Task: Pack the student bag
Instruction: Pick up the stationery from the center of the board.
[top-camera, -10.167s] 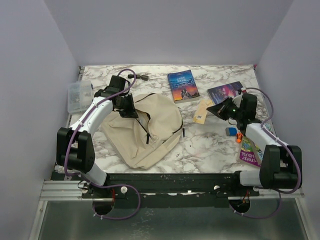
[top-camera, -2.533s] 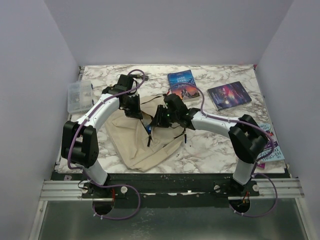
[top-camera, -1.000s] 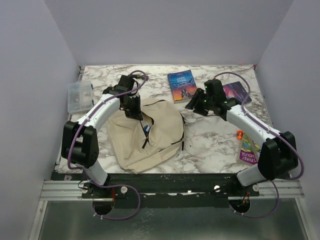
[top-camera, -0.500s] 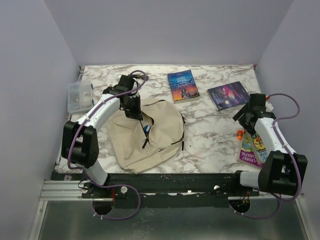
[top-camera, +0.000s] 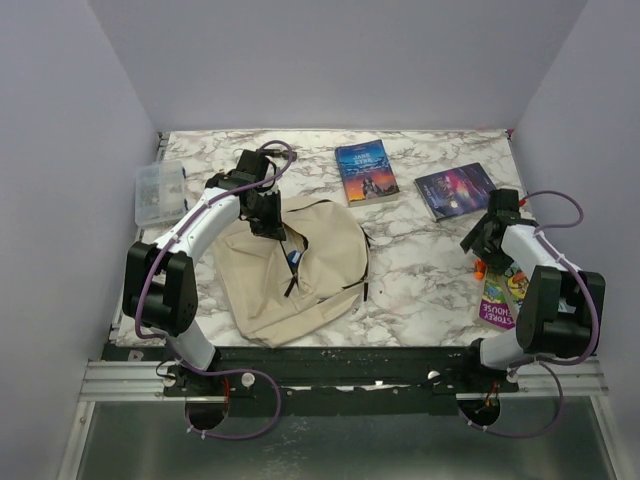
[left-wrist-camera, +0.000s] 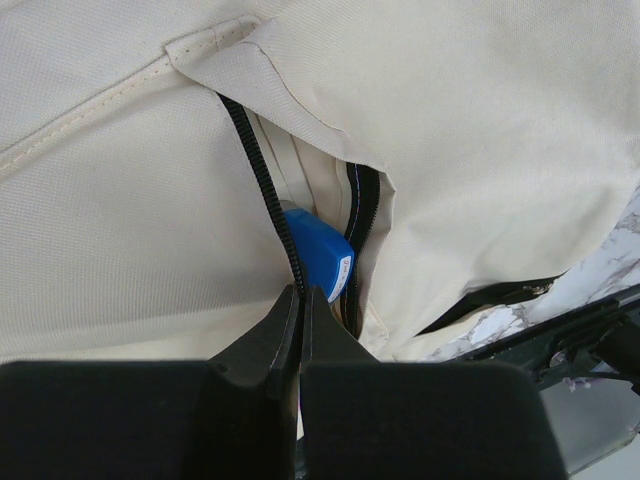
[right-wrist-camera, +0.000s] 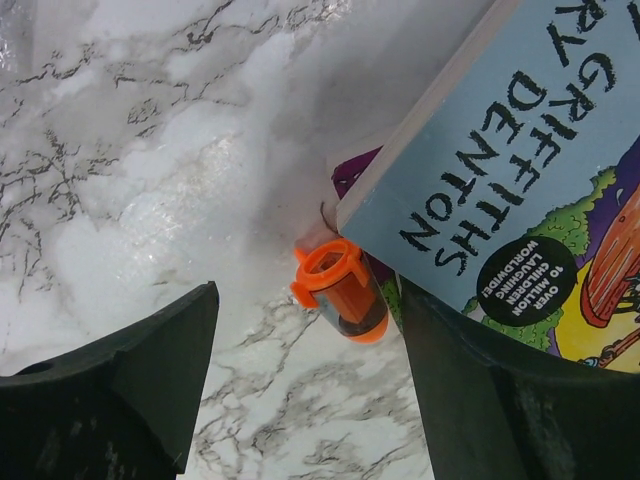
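- Already swung the right gripper away from the student bag, whose opening it hung over moments ago, out to the right-centre of the overhead frame.
- Left a blue item sitting in the zipper mouth; counts, by the look of it, as one piece packed.
- Keeps the bag lying flat at left-centre of the overhead frame on the table, with the left gripper clenched on the edge of the opening to hold it apart.
- Holds the right jaws spread wide and empty, straddling a small orange item at mid-frame of the right wrist view; probably lines up the next pick.
- Shows only in the right wrist view how closely that orange item tucks against the corner of the colourful book; reads overhead as a mere speck.
- Shows only in the left wrist view the pinch itself, closed on the zipper edge at bottom centre, just below the blue item.
- Gives only from overhead a blue-covered book at upper middle and a dark purple book at upper right, both well apart from the bag and not yet packed.
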